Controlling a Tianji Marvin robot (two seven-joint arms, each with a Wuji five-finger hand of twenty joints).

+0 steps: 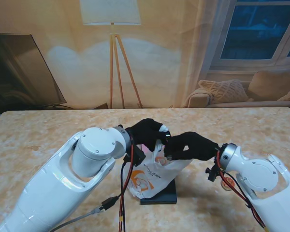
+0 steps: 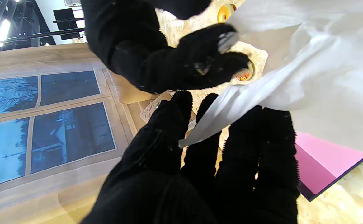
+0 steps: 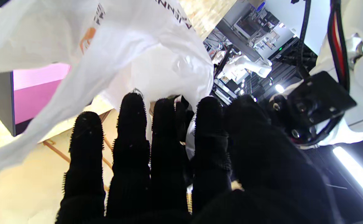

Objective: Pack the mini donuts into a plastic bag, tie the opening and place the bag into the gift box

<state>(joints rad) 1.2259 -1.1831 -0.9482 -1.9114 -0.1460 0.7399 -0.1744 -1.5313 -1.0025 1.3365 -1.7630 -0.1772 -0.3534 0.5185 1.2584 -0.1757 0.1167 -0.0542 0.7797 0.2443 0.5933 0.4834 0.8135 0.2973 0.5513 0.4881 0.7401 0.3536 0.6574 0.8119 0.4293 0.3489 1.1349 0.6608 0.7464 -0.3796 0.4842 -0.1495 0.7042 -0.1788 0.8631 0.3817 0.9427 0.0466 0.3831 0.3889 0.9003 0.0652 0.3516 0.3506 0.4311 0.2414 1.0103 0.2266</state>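
A white plastic bag (image 1: pixel 152 175) with an orange logo hangs over the dark gift box (image 1: pixel 163 196), held up at its top by both black-gloved hands. My left hand (image 1: pixel 147 133) grips the bag's top on the left; a strip of bag (image 2: pixel 231 109) runs between its fingers (image 2: pixel 175 124). My right hand (image 1: pixel 191 145) pinches the top on the right, with the bag (image 3: pixel 113 46) bunched at its fingertips (image 3: pixel 166 115). The box's pink inside (image 2: pixel 324 158) shows under the bag. Whatever the bag holds is hidden.
A mini donut (image 1: pixel 227 183) lies on the marble table (image 1: pixel 48 130) by my right wrist. Two donuts (image 2: pixel 225 12) show on the table in the left wrist view, beyond the right hand (image 2: pixel 175 59). My left forearm (image 1: pixel 94 152) stands close to the bag.
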